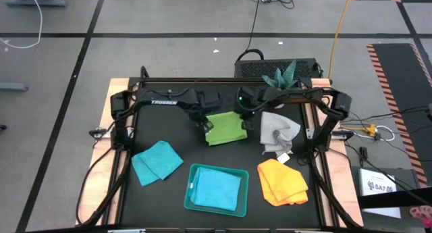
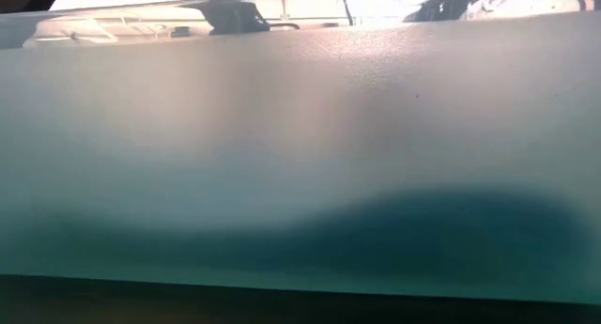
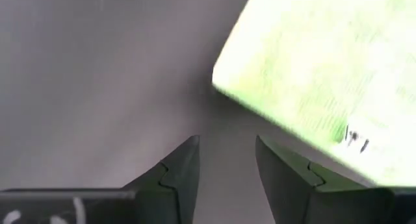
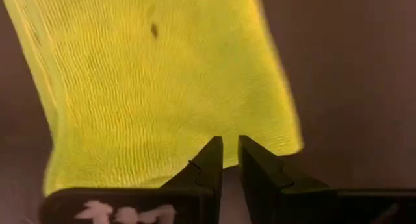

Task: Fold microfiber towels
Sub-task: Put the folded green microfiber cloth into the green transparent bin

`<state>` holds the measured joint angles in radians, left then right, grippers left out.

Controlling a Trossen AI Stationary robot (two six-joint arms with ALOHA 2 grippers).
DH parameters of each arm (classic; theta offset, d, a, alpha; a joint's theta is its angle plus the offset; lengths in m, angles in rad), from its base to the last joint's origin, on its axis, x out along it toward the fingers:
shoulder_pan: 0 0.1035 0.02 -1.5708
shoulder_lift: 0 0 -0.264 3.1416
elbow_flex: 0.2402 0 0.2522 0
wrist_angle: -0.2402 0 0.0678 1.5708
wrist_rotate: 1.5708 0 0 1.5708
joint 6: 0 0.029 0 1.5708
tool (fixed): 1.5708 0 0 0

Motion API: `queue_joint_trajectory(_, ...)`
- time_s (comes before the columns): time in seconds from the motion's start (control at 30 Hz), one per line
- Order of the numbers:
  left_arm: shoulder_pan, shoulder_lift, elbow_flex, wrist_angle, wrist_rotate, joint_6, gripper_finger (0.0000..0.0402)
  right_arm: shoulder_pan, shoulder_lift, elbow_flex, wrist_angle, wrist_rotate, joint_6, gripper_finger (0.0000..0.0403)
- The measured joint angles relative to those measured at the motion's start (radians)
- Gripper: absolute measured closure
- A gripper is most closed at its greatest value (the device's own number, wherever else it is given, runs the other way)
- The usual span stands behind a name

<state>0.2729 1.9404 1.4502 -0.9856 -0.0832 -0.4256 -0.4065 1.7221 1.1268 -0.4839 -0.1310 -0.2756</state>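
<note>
At the table's far middle, the left gripper [image 1: 208, 127], fingers spread and empty, hovers beside the lime green towel [image 1: 226, 127]. The right gripper [image 1: 247, 122] is nearly pressed together at the towel's opposite edge; a pinch looks likely, unconfirmed. Folding it seems next, needing a firm hold.

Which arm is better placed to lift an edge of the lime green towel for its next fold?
Probably the right: the right gripper is nearly closed at the lime green towel's edge. The left gripper stands open beside it, over bare table.
</note>
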Motion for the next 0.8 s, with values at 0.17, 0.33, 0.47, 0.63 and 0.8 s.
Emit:
queue_joint_trajectory(0.17, 0.021, 0.0, 0.0, 0.131, 0.075, -0.006, 0.025, 0.031, -0.08, 0.005, -0.037, -0.099, 0.071, 0.0365)
queue_joint_trajectory(0.33, 0.01, 0.004, -0.001, 0.224, 0.106, -0.015, 0.0249, 0.083, -0.097, -0.038, -0.009, -0.161, 0.122, 0.0365)
queue_joint_trajectory(0.47, -0.006, 0.005, -0.001, 0.254, 0.117, -0.043, 0.0249, 0.119, -0.089, -0.098, 0.031, -0.165, 0.155, 0.0365)
queue_joint_trajectory(0.63, -0.047, 0.005, -0.013, 0.283, 0.106, -0.084, 0.0249, 0.141, -0.088, -0.205, 0.172, -0.165, 0.207, 0.0365)
queue_joint_trajectory(0.8, -0.085, 0.005, -0.063, 0.357, 0.104, -0.124, 0.0249, 0.14, -0.087, -0.272, 0.176, -0.163, 0.235, 0.0365)
